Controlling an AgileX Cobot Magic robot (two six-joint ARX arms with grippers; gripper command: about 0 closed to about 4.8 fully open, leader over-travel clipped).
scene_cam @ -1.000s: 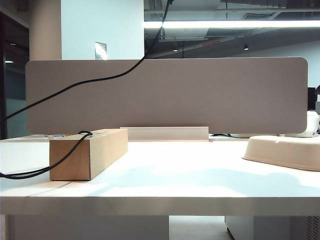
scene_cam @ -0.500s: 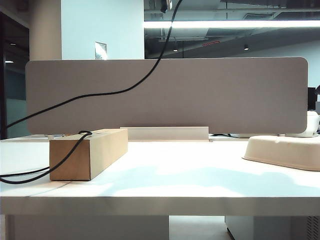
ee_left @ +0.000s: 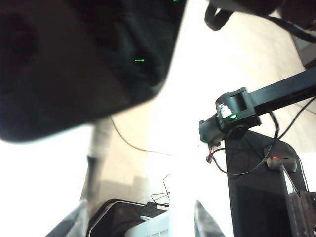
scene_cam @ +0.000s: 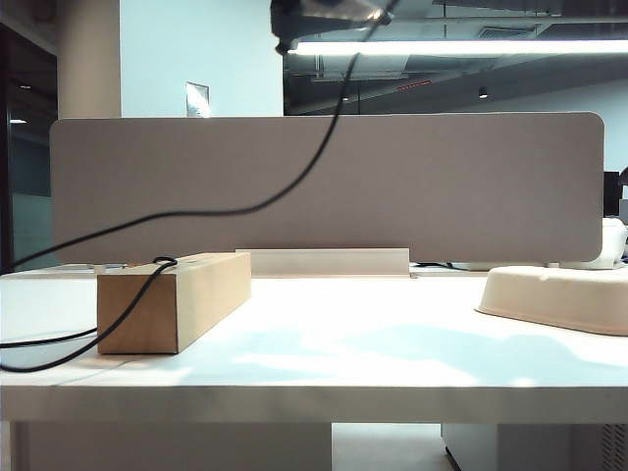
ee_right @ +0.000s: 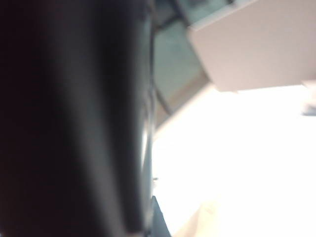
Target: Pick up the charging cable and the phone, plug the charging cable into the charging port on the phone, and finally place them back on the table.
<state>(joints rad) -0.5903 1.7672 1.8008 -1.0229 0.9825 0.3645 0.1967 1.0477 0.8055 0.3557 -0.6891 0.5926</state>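
Charging cable (scene_cam: 343, 98) strung from a dark shape (scene_cam: 324, 12) at the top edge, down across the grey divider (scene_cam: 442, 186).
Draped over the cardboard box (scene_cam: 186, 294) and off the white table (scene_cam: 343, 343) at left; cream tray (scene_cam: 559, 294) at right, strip light (scene_cam: 461, 46) overhead. Left gripper (ee_left: 138, 224) up high, jaws wide apart, empty. Right gripper clamped shut; grip lost in dark blur.

A brown cardboard box (scene_cam: 177, 299) is sitting at the left. A cream moulded tray (scene_cam: 559, 297) is lying upside down at the far right, well apart from it. A grey-beige divider panel (scene_cam: 442, 186) is standing behind both.
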